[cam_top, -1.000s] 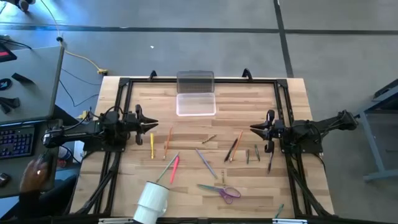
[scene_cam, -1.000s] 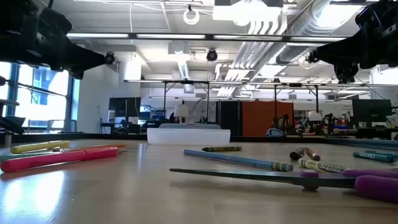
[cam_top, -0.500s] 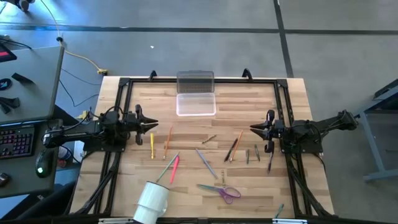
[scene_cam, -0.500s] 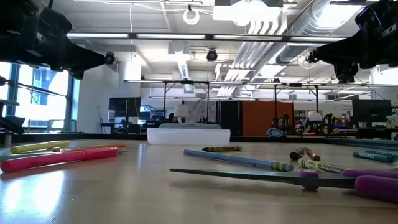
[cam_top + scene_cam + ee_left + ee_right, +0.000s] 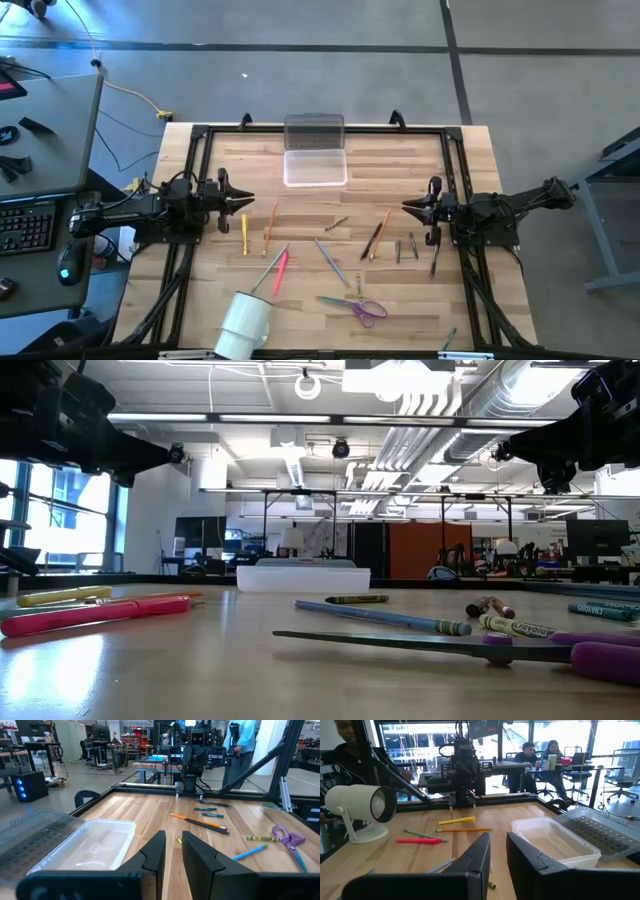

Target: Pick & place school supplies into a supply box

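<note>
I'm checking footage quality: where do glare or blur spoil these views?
Low view: ceiling light reflects off the wooden table, and the purple-handled scissors are soft up close. Right wrist view: bright windows behind. High view: even, sharp.

Even overhead light from ceiling strip fixtures keeps the pale wooden slatted surface (image 5: pixel 320 220) bright, with only faint, short shadows under the scattered items. In the low view the surface shows a soft glossy sheen toward 7 o'clock, and the nearest purple plastic scissor handles (image 5: pixel 600 655) at 4 o'clock are blurred, out of focus. Windows behind the right wrist view glare white at 12 o'clock. The clear plastic rectangular box (image 5: pixel 555 840) catches mild highlights.
</note>
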You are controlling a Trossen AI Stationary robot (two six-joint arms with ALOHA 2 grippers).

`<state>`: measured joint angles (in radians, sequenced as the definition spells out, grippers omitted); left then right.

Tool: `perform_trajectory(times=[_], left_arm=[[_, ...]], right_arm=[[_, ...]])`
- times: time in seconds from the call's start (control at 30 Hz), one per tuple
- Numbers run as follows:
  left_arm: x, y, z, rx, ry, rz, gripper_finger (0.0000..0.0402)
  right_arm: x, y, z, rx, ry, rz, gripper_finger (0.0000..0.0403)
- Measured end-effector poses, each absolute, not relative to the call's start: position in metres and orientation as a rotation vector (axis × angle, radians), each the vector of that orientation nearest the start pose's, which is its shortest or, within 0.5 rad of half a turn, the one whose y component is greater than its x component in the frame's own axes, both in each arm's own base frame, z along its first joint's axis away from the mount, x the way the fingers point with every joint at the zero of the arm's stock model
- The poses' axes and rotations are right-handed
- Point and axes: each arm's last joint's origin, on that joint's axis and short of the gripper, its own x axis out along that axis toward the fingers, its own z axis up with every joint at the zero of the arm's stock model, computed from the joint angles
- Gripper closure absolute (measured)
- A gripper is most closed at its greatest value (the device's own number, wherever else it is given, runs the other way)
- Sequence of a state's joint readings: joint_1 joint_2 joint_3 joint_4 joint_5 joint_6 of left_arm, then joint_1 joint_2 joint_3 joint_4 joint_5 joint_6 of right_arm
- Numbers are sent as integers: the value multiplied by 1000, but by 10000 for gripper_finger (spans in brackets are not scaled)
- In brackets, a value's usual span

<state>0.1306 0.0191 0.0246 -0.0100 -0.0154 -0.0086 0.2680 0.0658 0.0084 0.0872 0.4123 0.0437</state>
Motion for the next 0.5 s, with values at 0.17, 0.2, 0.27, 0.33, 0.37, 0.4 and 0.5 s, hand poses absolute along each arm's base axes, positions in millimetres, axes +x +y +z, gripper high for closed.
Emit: perform_trajectory(times=[0.17, 0.2, 0.27, 0.33, 0.37, 0.4, 0.5], left_arm=[[97, 13, 169, -9, 4, 146, 305], [97, 13, 169, -9, 4, 146, 305], [97, 13, 169, -9, 4, 146, 305], [97, 13, 169, -9, 4, 146, 305], [97, 13, 169, -9, 4, 146, 305], [97, 13, 169, -9, 4, 146, 305], [97, 13, 169, -9, 4, 146, 305]], right_arm=[[98, 15, 169, 53, -31, -144, 356], [98, 15, 169, 54, -31, -144, 355], [98, 15, 170, 54, -31, -144, 353], [98, 15, 169, 53, -31, -144, 351], [98, 15, 169, 53, -31, -144, 350], [98, 15, 169, 53, -31, -144, 350], [98, 15, 170, 54, -31, -144, 352]])
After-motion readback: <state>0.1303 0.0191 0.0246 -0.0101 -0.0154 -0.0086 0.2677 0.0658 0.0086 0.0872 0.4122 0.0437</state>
